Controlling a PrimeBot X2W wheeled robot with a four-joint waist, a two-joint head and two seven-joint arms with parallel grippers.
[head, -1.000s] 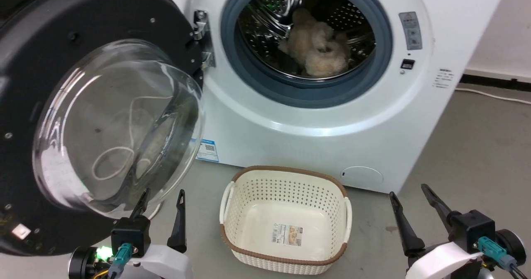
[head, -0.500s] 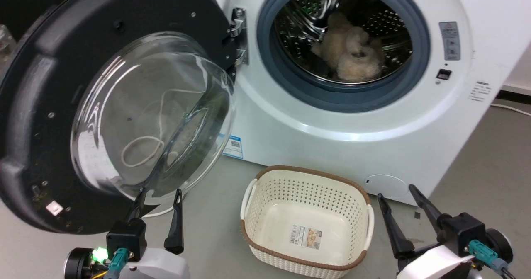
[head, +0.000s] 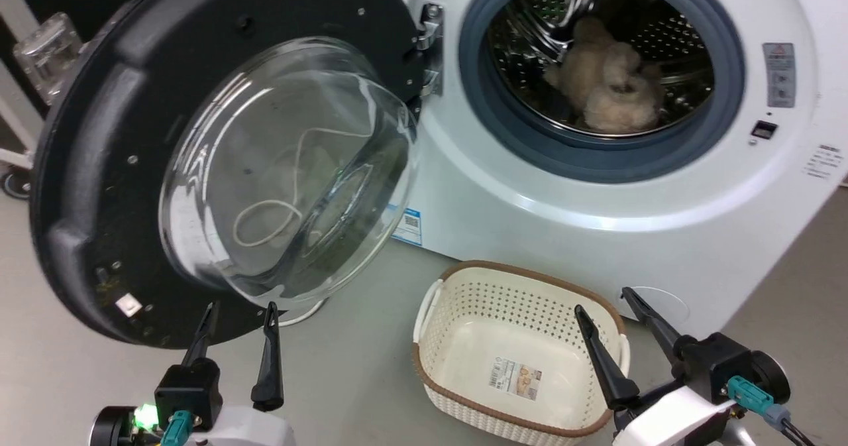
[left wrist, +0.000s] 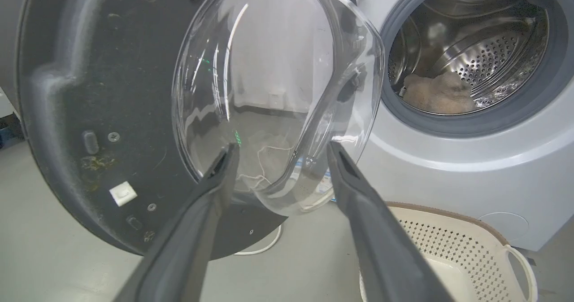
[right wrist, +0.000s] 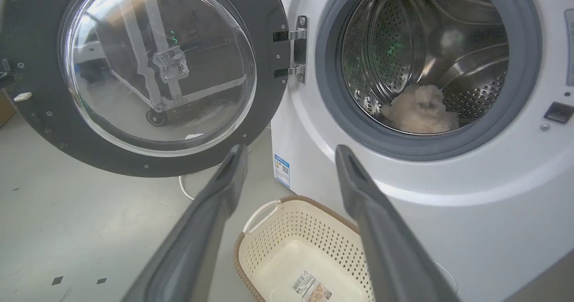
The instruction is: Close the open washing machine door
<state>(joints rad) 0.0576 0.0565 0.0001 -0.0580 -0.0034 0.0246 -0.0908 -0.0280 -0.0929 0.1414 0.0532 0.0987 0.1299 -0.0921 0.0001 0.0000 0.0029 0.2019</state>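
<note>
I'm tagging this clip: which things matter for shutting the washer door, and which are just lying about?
For the job: washing machine door, its hinge, drum opening, left gripper.
Lying about: laundry basket, fluffy item in the drum.

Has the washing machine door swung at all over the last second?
No, as far as I can tell. The washing machine door keeps its wide-open angle to the hinge and drum opening; the head camera shifted everything rightward together.

washing machine door (left wrist: pixel 134 91) top cropped, basket (left wrist: pixel 448 243) bottom cropped
</note>
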